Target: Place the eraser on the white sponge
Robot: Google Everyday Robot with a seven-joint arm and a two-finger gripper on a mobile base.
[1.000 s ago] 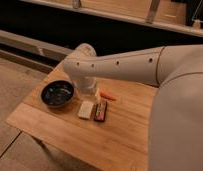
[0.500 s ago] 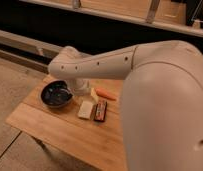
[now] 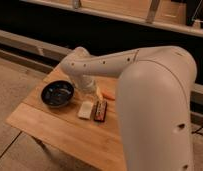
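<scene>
Your gripper (image 3: 91,95) hangs well above the middle of the table (image 3: 55,125), just behind the white sponge (image 3: 86,109) on the far-edge side. You cannot tell whether it is released or clenched, because the wrist hides it, and nothing shows it carrying anything.

The eraser (image 3: 100,111) lies flat on the wood, touching or just beside the sponge on the side away from the bowl (image 3: 57,93). Both sit nearer the near edge than the far one. The step in hand looks like the pick, with the placing not yet done.

- Come down on the eraser across its narrow width, with the jaws square to its long sides.
- Watch the side that faces the sponge, as there is hardly any gap and a jaw could push the sponge away.
- Lift straight up before you carry it sideways.
- Lay it along the sponge's length, so it rests flat and does not tip off.

By count, you have one eraser, one white sponge, one dark bowl toward the left edge and one orange carrot-shaped thing (image 3: 109,95) behind the eraser.
</scene>
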